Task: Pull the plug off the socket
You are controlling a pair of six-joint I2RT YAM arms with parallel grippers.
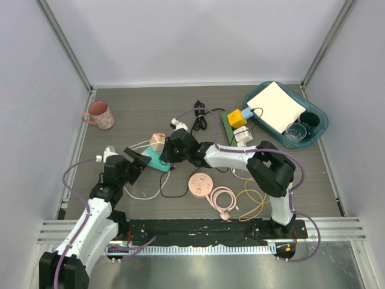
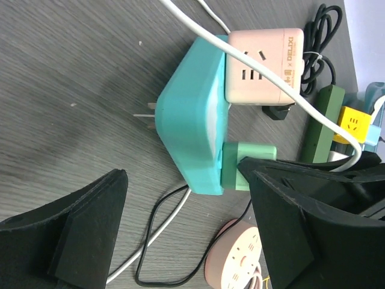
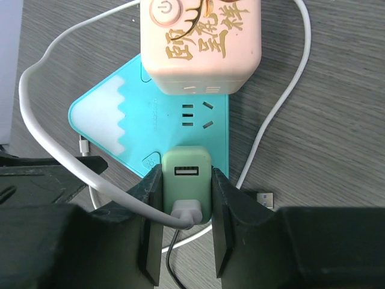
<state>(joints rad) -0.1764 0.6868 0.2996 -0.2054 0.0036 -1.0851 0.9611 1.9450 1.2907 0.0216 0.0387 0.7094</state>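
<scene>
Dark wood-grain table point(image 1: 138, 114), pale walls point(image 1: 198, 42). Before the socket point(image 3: 102, 120) the left claw point(image 2: 183, 180) hangs released. The right claw point(image 3: 186, 183) grasps the green plug point(image 3: 187, 162), seated in the socket, prongs hidden. A pink cube point(image 3: 201, 42) covers the socket's far end.

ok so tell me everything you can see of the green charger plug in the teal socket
The green charger plug is a small pale mint block with rounded corners, matte plastic by its look. Its outer face shows one empty USB slot, with a white cable plugged in beside it. It sits pushed into the edge of the teal socket block, and the right gripper is shut on its two sides.
</scene>
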